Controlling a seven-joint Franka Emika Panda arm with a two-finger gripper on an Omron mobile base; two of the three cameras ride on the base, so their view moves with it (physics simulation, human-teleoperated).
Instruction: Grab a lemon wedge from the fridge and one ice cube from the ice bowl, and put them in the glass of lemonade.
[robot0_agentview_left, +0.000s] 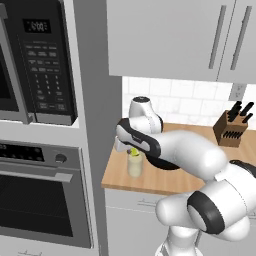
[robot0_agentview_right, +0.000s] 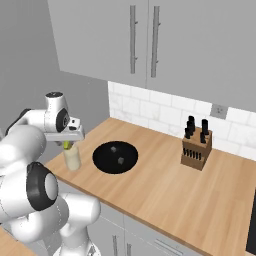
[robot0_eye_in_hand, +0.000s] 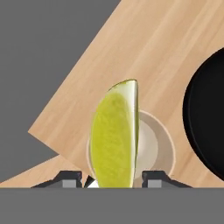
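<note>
Yellow-green lemon wedge (robot0_eye_in_hand: 114, 135) stands upright between parted gripper (robot0_eye_in_hand: 113, 178) fingertips, apparently just released, directly over clear lemonade glass (robot0_eye_in_hand: 162, 148) near wooden counter's (robot0_eye_in_hand: 153, 57) left edge.

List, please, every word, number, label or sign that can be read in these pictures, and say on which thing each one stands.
No text can be read for certain.
Microwave display: pale digits, too blurred to read.
Microwave keypad: rows of small key labels, too small to read.
Wall oven control panel: faint marks, too blurred to read.
Knife block, glass of lemonade, ice bowl, upper cabinets: no writing visible.
</note>
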